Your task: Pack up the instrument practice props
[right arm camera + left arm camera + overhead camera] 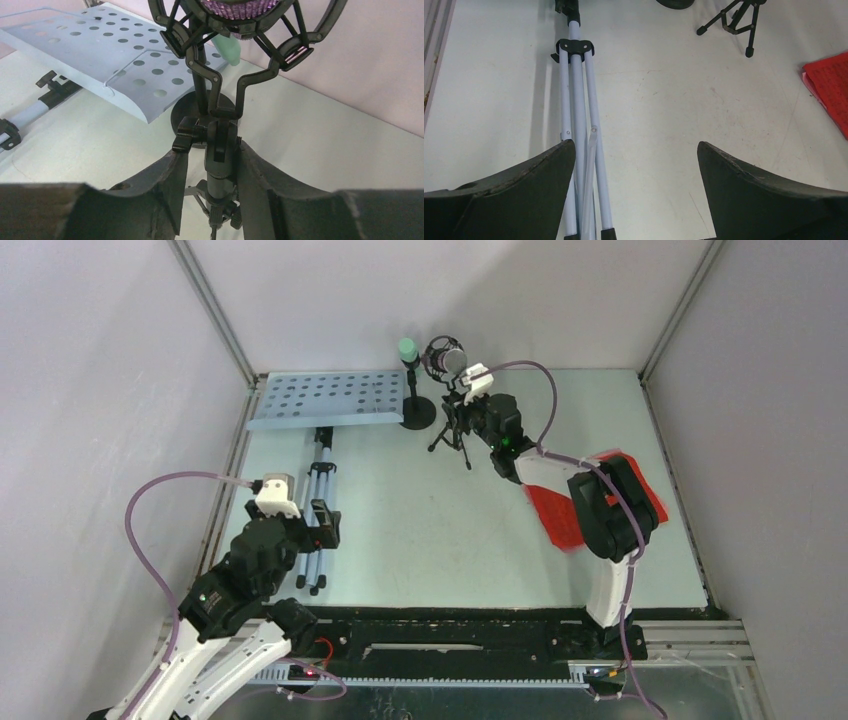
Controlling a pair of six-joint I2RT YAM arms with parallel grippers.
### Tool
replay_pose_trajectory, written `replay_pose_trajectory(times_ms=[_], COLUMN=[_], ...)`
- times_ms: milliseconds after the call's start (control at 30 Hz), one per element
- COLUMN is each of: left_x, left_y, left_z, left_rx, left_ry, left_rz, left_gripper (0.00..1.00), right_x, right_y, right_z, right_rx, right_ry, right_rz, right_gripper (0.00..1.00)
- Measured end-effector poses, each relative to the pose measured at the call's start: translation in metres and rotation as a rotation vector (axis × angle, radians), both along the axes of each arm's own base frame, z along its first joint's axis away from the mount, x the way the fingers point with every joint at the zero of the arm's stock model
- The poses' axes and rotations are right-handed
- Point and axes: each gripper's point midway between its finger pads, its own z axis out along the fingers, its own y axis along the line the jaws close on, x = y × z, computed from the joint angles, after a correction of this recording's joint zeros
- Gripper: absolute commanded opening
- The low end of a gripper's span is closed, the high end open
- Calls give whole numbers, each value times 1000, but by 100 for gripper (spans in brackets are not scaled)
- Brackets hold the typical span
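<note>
The middle of the worktop (420, 530) lay bare between the folded tripod (320, 490) on the left and the red sheets (555, 515) on the right, room enough for an arm to pass. The back edge was crowded: the perforated music desk (325, 398), the round-based mic stand (418, 412) and the small mic tripod (452, 432) stood close together, the right jaws flanking that tripod's stem. Walls (420, 300) shut in three sides.
</note>
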Motion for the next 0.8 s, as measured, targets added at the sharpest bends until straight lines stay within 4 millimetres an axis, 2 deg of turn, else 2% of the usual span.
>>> replay_pose_trajectory(times_ms=[167,267,333,600,800], left_x=[0,0,0,0,1], left_y=[0,0,0,-1,-1], left_z=[0,0,0,0,0], left_rx=[1,5,6,4,2], left_ry=[0,-1,-1,-2,-3], left_rz=[-1,-3,-3,-6,-8], left_gripper=[100,100,100,100,100], right_x=[7,8,9,3,-45], right_y=[-2,-2,-3,-6,-20], right_z=[1,1,2,0,-4], right_rx=[-1,-1,-4,-19,-36], right_ry=[-16,-21,-25,-38,-39], right_rz=[-10,-13,-17,-18,-41], right_gripper=[29,7,0,0,0])
